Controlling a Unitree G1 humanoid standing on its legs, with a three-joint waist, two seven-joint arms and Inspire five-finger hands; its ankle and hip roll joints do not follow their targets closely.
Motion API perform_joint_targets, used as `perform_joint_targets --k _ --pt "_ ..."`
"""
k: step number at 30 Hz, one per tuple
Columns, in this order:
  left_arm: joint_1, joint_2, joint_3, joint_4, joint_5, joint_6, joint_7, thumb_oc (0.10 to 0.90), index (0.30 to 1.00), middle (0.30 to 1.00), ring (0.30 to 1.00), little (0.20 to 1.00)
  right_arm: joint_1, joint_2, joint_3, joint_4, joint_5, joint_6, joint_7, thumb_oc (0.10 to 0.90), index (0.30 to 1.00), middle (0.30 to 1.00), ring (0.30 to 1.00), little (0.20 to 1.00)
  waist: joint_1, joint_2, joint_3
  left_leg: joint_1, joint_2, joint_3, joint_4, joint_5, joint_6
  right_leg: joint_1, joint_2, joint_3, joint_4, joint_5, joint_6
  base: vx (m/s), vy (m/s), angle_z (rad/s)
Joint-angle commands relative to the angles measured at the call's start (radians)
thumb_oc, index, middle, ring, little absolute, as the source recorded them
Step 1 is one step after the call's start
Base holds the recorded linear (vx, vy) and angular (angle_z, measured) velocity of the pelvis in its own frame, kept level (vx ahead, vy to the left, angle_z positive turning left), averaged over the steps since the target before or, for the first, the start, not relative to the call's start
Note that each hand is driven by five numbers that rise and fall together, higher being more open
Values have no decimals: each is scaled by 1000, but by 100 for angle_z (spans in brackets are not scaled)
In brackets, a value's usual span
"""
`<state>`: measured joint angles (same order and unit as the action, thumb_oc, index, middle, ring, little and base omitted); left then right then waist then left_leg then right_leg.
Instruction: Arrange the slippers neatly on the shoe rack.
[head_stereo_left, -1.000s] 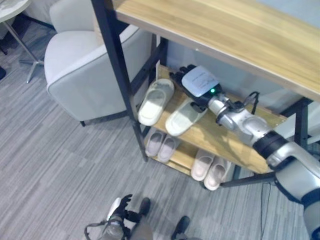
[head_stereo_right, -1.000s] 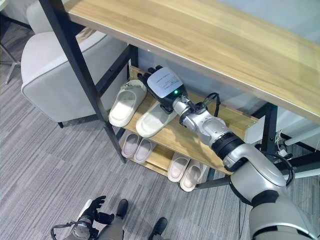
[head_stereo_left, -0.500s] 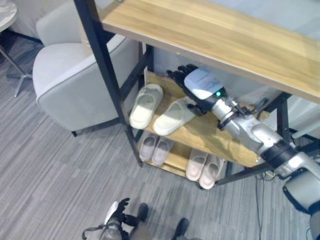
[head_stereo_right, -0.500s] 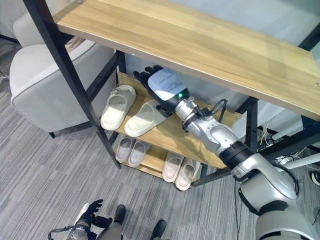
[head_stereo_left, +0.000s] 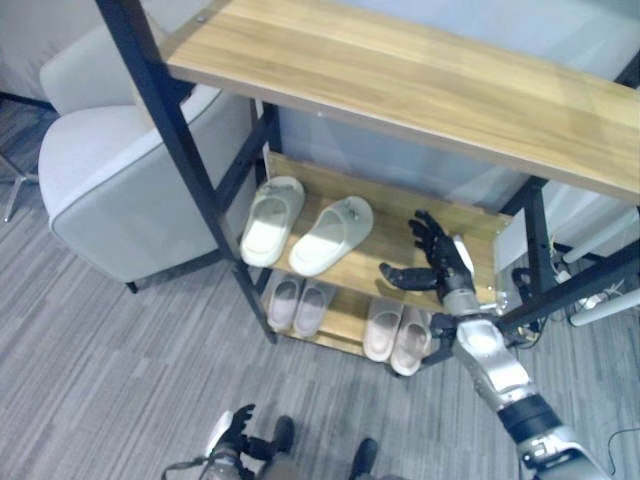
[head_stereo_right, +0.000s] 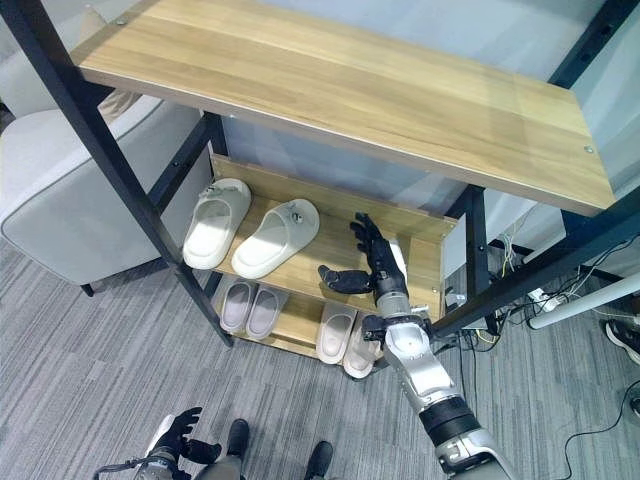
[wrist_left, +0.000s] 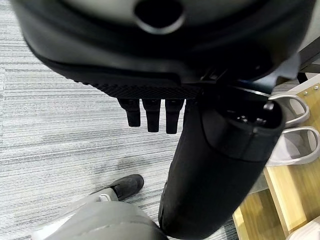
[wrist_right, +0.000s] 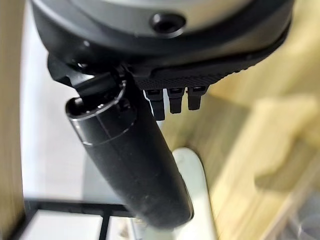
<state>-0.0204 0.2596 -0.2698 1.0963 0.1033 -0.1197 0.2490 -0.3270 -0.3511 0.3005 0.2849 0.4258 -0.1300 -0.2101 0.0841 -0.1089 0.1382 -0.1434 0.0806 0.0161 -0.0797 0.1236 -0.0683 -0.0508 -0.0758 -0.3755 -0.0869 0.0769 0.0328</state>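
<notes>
- Shoe rack (head_stereo_right: 300, 262) with black frame and wooden shelves, seen from above; grey carpet (head_stereo_left: 100, 360) in front.
- Two pale slippers on the middle shelf, at its left end: left slipper (head_stereo_right: 216, 221) angled slightly, right slipper (head_stereo_right: 277, 236) just beside it, the two nearly touching at the near ends.
- Both slippers lying flat, soles down, toes toward the back of the rack.
- Right hand (head_stereo_right: 375, 268) raised over the right part of the middle shelf, well apart from the slippers, holding nothing.
- Fingers (head_stereo_left: 428, 229) straight and spread, pointing up toward the back; thumb (head_stereo_right: 340, 279) sticking out sideways toward the slippers.
- Two smaller pairs on the bottom shelf: pinkish pair (head_stereo_left: 295, 302) at left, cream pair (head_stereo_left: 398, 334) at right, each pair side by side.
- Wide wooden top shelf (head_stereo_left: 420, 90) above everything, bare.
- Light grey armchair (head_stereo_left: 110, 180) left of the rack, close to its frame.
- Left hand (head_stereo_left: 232, 437) low near the carpet, far from the rack, fingers relaxed and slightly spread, holding nothing.
- White power strip and leads (head_stereo_right: 560, 300) on the floor to the right of the rack.
</notes>
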Motion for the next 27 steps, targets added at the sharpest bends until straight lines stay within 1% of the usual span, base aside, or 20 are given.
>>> perform_joint_targets --k 1,2,3,4,9,12,14,17,23,27 --pt "7 -34 -60 58 18 -10 -7 800 900 900 900 900 -76 26 -40 -11 162 -146 39 800 900 900 900 900 13 1 -59 43 12 51 -8 -130 -24 32 -93 16 0 -59 125 10 10 -9" --pt "8 -33 -62 57 16 -10 -7 800 900 900 900 900 -76 35 -38 1 196 -148 48 800 900 900 900 900 15 0 -57 41 13 50 -8 -129 -24 31 -93 16 0 -59 125 0 0 0" --pt "7 -31 -67 57 12 -10 -9 800 900 900 900 900 -84 51 -35 33 263 -149 61 800 900 900 900 900 21 -4 -52 37 13 48 -8 -128 -25 28 -93 14 0 -58 125 0 0 0" --pt "7 -31 -67 57 12 -9 -9 800 900 900 900 900 -85 51 -35 35 264 -150 63 800 900 900 900 900 21 -4 -52 37 13 48 -8 -128 -25 28 -93 14 0 -58 125 0 0 0" --pt "0 -28 -82 62 1 -10 -11 800 900 900 900 900 -127 102 -24 136 408 -148 86 800 900 900 900 900 42 -14 -39 22 13 40 -8 -122 -27 20 -91 3 1 -58 125 0 0 0" --pt "-7 -26 -88 63 -12 -13 -7 800 900 900 900 900 -160 116 -25 176 450 -149 90 800 900 900 900 900 53 -19 -30 14 12 35 -8 -119 -28 16 -92 -1 2 -58 124 4 2 1" --pt "-11 -23 -92 58 -20 -17 -7 800 900 900 900 900 -198 107 -23 207 445 -144 90 800 900 900 900 900 66 -22 -20 4 12 28 -8 -114 -29 12 -94 -9 4 -58 124 8 3 14" --pt "-14 -20 -95 56 -23 -19 -7 800 900 900 900 900 -232 93 -16 236 428 -138 89 800 900 900 900 900 73 -24 -14 -3 9 22 -8 -111 -30 9 -94 -19 6 -57 124 7 -1 8" --pt "-24 -16 -105 61 -33 -25 -4 800 900 900 900 900 -342 59 27 276 353 -116 78 800 900 900 900 900 92 -34 -1 -20 7 16 -8 -105 -29 -1 -96 -24 9 -54 124 16 2 11" --pt "-40 -9 -111 64 -47 -31 10 800 900 900 900 900 -468 54 80 327 264 -98 61 800 900 900 900 900 108 -40 7 -25 7 14 -8 -103 -27 -8 -99 -22 12 -51 122 25 4 0"
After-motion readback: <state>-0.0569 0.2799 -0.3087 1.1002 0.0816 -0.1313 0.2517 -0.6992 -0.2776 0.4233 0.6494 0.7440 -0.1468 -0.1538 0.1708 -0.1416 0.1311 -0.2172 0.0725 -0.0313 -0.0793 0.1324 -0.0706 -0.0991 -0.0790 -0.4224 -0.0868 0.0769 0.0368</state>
